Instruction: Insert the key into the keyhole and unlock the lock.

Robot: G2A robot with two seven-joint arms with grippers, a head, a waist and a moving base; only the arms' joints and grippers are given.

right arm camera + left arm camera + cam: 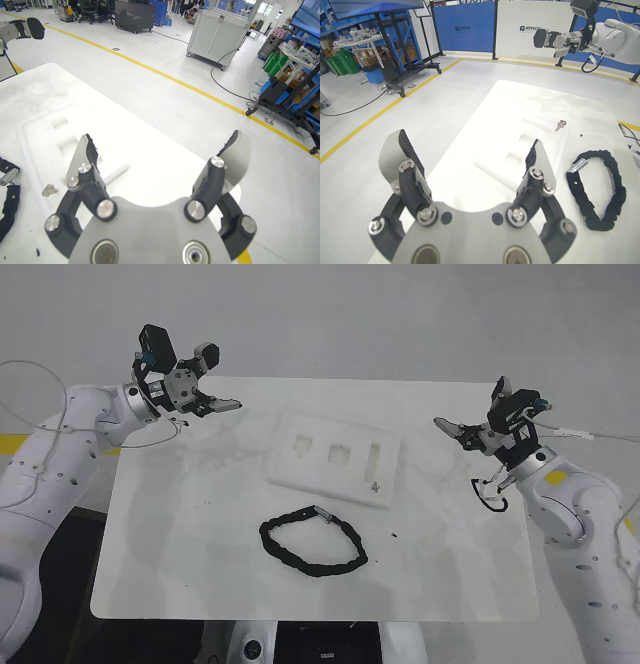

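Key (376, 486): loose on foam tray (290, 476), ungrasped; lock (312, 544) beside it on surface (160, 564). Left claw (469, 143), right claw (161, 140): both spread, empty. Next likely calls for pinching the key.

Right wrist view's edge cuts off the lock (11, 200)

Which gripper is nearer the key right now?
Right. The right gripper hovers beside the tray end holding the key; the left gripper hovers beyond the tray's opposite end, farther off.
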